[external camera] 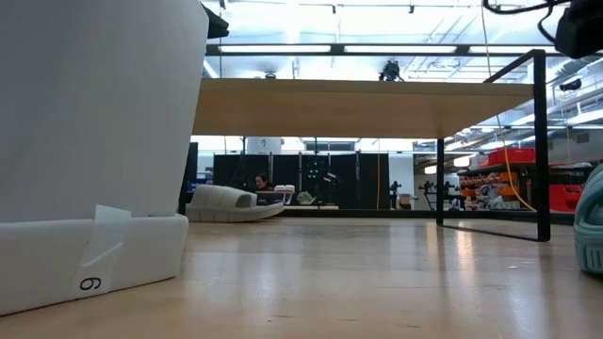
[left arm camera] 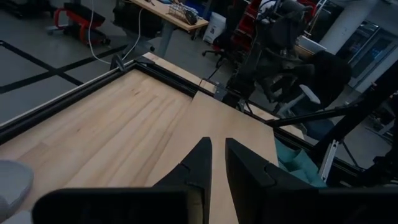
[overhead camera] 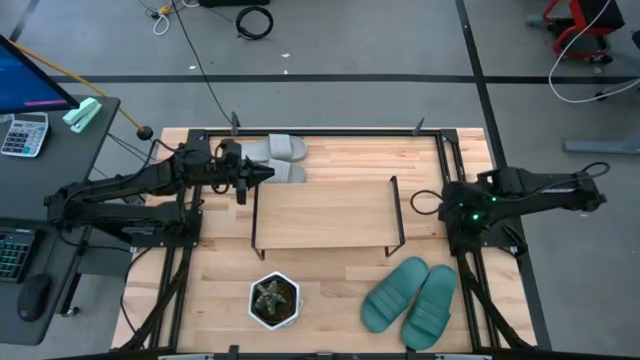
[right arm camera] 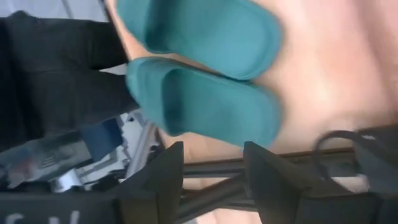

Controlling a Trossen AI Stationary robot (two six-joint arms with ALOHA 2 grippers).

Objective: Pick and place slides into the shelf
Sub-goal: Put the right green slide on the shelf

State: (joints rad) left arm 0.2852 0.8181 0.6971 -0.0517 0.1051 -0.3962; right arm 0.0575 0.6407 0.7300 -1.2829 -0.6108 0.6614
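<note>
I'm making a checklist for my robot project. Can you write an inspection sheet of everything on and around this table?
Surface: light wooden table, bare in places.
Job's things: shelf mid-table with nothing on top; grey slides side by side at the far edge; teal slides side by side near the front right.
Clutter: white pot with a small plant near the front.
Grippers: left gripper beside the grey slides, fingers nearly together, holding nothing; right gripper open, empty, above the teal slides.
Cables: black loop by the right arm; more on the floor.
Surroundings: desk with calculator at left.
</note>
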